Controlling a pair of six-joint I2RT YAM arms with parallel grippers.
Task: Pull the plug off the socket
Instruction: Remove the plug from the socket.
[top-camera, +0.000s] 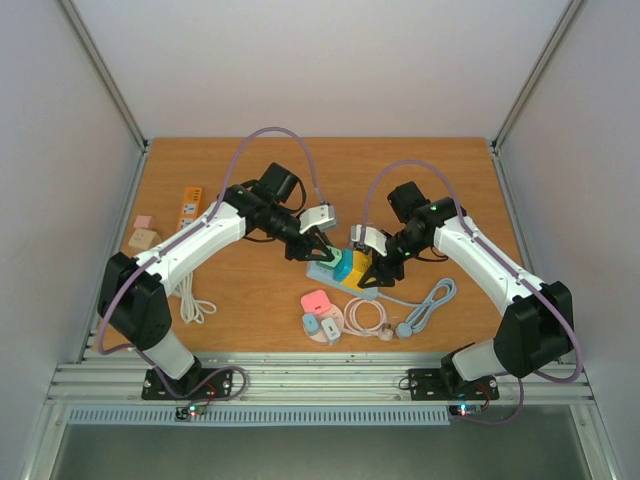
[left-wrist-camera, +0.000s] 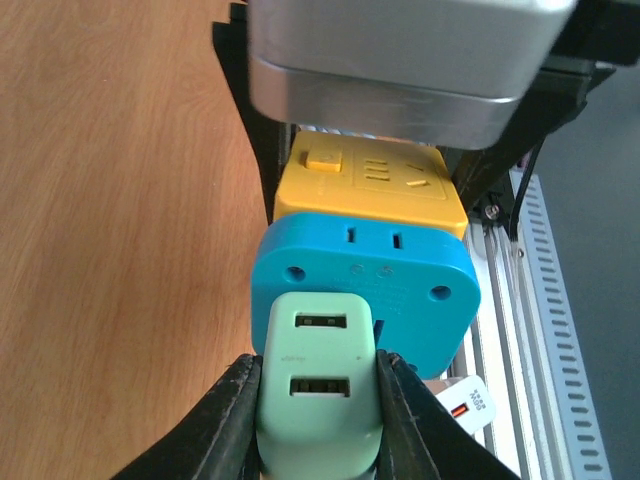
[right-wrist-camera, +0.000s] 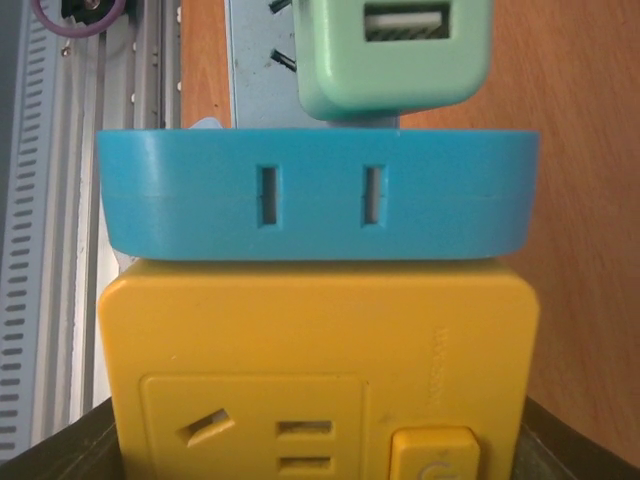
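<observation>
A mint-green USB plug (left-wrist-camera: 320, 385) is pressed between the two black fingers of my left gripper (left-wrist-camera: 318, 395), which is shut on its sides. The plug sits against the face of a blue adapter (left-wrist-camera: 400, 280), which is joined to a yellow socket block (left-wrist-camera: 370, 185). In the right wrist view the plug (right-wrist-camera: 395, 50) stands just above the blue adapter (right-wrist-camera: 315, 195). My right gripper (right-wrist-camera: 320, 450) has its fingers (right-wrist-camera: 65, 455) on either side of the yellow socket (right-wrist-camera: 320, 340). From above, both grippers (top-camera: 315, 250) (top-camera: 372, 268) meet at the stack at mid-table.
In front of the stack lie a pink charger (top-camera: 317, 301), small chargers on a pink disc (top-camera: 324, 326), a coiled pink cable (top-camera: 367, 316) and a grey cable (top-camera: 430, 305). An orange power strip (top-camera: 190, 203), two small blocks (top-camera: 143, 235) and a white cord (top-camera: 192, 300) lie at left.
</observation>
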